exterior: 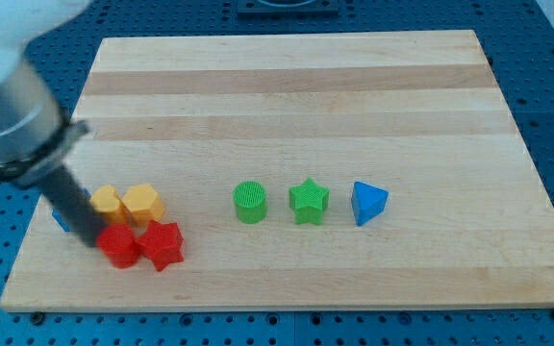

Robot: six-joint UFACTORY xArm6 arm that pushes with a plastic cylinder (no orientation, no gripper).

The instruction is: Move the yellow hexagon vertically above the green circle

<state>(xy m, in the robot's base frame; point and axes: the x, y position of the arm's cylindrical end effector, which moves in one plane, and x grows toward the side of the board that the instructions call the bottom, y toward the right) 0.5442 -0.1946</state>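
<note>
The yellow hexagon (143,204) lies at the board's lower left. A second yellow block (107,201) touches its left side; I cannot make out that block's shape. The green circle (250,203) lies right of them near the middle, apart from both. My dark rod slants down from the view's upper left. My tip (92,240) rests against the left side of a red block (118,246), below and left of the yellow blocks. It does not touch the hexagon.
A red star (163,245) sits right of the red block, below the hexagon. A blue block (61,220) is mostly hidden behind the rod. A green star (309,201) and a blue triangle (368,203) lie right of the green circle. The wooden board (287,77) stands on a blue perforated table.
</note>
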